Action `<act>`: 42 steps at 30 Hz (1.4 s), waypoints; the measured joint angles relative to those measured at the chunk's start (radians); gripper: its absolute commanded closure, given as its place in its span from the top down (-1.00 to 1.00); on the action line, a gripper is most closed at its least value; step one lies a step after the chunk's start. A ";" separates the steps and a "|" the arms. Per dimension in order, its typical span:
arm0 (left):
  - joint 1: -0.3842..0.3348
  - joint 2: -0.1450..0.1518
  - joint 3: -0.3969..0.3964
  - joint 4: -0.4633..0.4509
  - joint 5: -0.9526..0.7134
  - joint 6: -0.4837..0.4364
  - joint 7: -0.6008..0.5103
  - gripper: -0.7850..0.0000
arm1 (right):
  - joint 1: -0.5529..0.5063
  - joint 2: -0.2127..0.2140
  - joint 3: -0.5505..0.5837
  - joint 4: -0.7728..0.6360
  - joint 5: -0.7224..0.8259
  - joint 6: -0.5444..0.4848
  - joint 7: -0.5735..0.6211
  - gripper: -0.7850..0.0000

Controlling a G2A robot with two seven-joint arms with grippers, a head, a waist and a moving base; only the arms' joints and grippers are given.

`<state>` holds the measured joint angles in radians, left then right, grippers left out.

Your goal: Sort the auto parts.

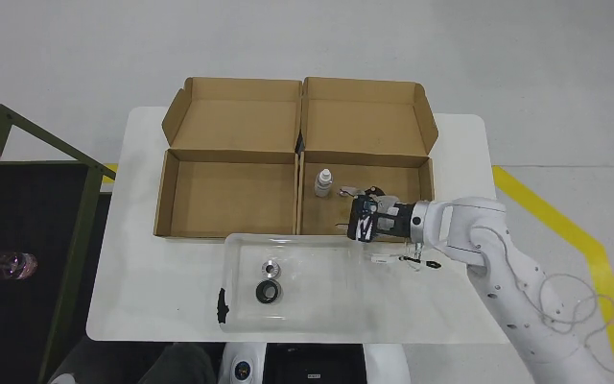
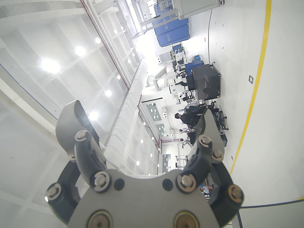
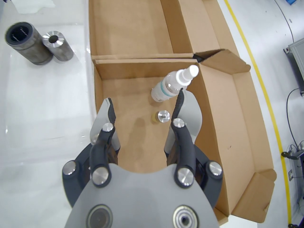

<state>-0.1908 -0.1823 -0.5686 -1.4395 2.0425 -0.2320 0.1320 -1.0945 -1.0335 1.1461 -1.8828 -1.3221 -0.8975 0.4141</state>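
Dark metal cylinder (image 3: 28, 42); cardboard box (image 3: 125, 88).

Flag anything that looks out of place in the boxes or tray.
The white spray bottle in the right cardboard box, beside a small metal fitting, looks odd among metal parts. Nothing looks spilled or damaged.

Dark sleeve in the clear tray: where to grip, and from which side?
Probably from above, across its round outer wall. The dark sleeve stands on end, bore up, with the silver cylinder close beside it, so close on the two flanks clear of that neighbour.
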 measured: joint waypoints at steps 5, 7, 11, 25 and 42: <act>0.000 0.000 0.000 0.000 0.000 0.000 0.000 1.00 | -0.053 0.008 0.013 -0.090 -0.008 -0.015 -0.031 0.18; 0.000 0.000 0.000 0.000 0.000 0.000 0.000 1.00 | -0.065 0.010 0.011 -0.110 -0.012 -0.017 -0.035 0.19; 0.000 0.000 0.000 0.000 0.000 0.000 0.000 1.00 | -0.080 0.009 -0.019 -0.137 -0.022 -0.020 -0.043 0.17; 0.000 0.000 0.000 0.000 0.000 0.000 0.000 1.00 | 0.002 -0.028 -0.227 -0.094 -0.056 0.021 -0.023 0.10; 0.000 0.000 0.000 0.000 0.000 0.000 0.000 1.00 | 0.103 -0.081 -0.409 -0.031 -0.097 0.085 0.054 -0.04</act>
<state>-0.1908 -0.1823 -0.5686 -1.4395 2.0425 -0.2320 0.1320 -0.9912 -1.1141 0.7368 -1.9142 -1.4187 -0.8123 0.4677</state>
